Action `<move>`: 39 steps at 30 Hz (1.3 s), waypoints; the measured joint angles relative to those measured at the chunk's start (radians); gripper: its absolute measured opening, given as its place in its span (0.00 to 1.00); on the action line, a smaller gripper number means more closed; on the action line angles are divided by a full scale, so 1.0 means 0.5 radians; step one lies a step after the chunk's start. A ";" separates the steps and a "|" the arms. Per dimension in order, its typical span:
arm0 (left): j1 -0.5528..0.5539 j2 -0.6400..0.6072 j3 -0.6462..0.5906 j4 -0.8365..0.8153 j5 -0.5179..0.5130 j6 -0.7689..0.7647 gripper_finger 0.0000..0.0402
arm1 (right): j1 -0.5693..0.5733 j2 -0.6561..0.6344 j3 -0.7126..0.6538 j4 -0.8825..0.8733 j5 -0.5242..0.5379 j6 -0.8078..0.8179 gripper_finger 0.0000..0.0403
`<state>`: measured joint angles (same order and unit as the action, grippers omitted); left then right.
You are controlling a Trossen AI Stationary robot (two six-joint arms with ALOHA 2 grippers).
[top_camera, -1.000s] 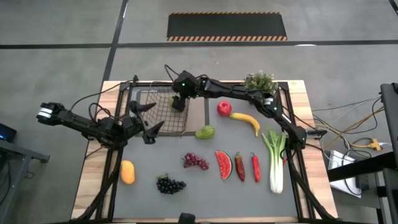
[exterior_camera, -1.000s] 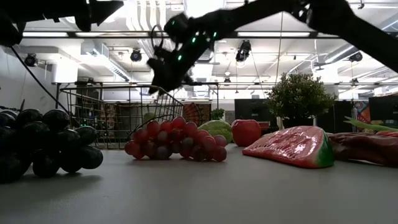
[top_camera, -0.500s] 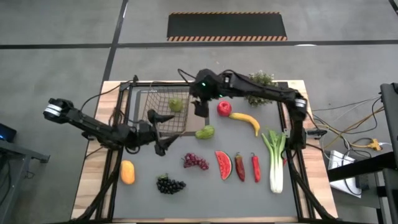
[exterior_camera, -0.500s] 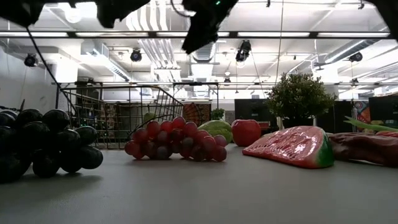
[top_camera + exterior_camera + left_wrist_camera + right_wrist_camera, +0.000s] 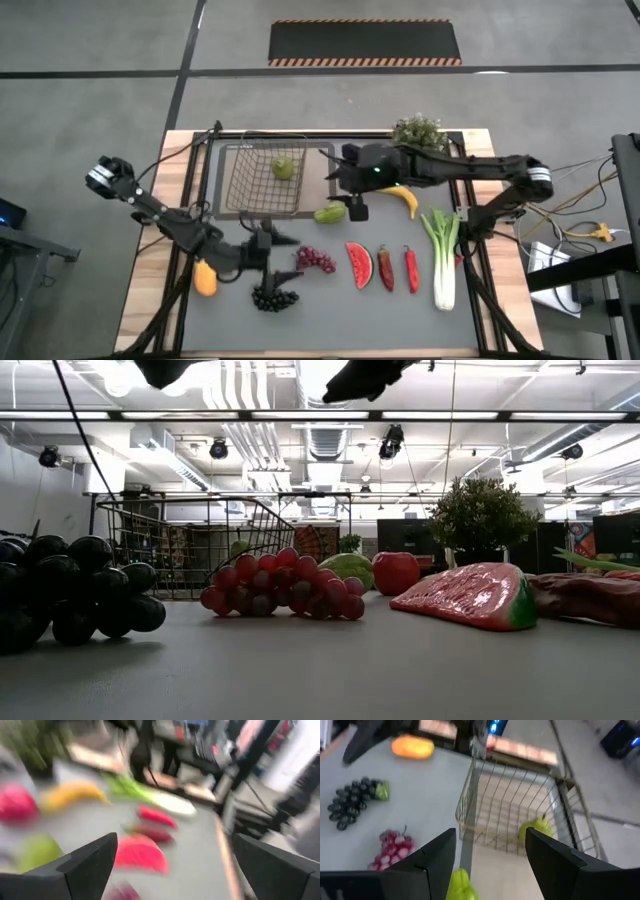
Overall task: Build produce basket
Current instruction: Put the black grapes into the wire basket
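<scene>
Above the second green pear (image 5: 330, 212), just beside the basket (image 5: 262, 180) that held one pear (image 5: 284, 168), my right tool (image 5: 356, 208) hung spread and empty; my left tool (image 5: 272, 243), released, hovered near the purple grapes (image 5: 314, 260); a shallow pinch could have rolled the pear away.

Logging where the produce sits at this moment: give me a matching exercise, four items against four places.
Items:
1. green pear
2. orange fruit
3. leek
4. watermelon slice

Places:
A. outside the basket, on the mat's left side by the left arm
B. inside the basket
C. far right of the mat, beyond the chilies
D. between the red grapes and the chilies

Pairs: 1-B, 2-A, 3-C, 4-D
</scene>
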<state>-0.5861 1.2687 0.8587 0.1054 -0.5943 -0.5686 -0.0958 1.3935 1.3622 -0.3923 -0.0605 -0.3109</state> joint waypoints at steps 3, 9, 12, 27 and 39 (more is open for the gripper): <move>-0.098 0.150 0.191 -0.429 0.124 -0.482 0.94 | 0.001 -0.099 -0.079 0.079 0.001 0.047 0.56; -0.156 0.533 0.632 -1.079 0.602 -0.923 0.94 | 0.001 -0.221 -0.123 0.079 0.001 0.094 0.56; -0.153 0.719 0.837 -1.411 0.820 -0.932 0.94 | 0.001 -0.252 -0.124 0.074 0.001 0.131 0.56; -0.160 1.203 1.042 -2.098 0.929 -0.572 0.94 | 0.023 -0.277 -0.139 -0.163 0.001 0.205 0.56; -0.159 1.277 1.041 -2.098 0.927 -0.501 0.76 | 0.111 -0.381 -0.253 -0.215 0.007 0.303 0.56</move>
<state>-0.6659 1.9072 1.3792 -0.9436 -0.1308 -0.8189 -0.0405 1.2028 1.2358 -0.4998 -0.0570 -0.1594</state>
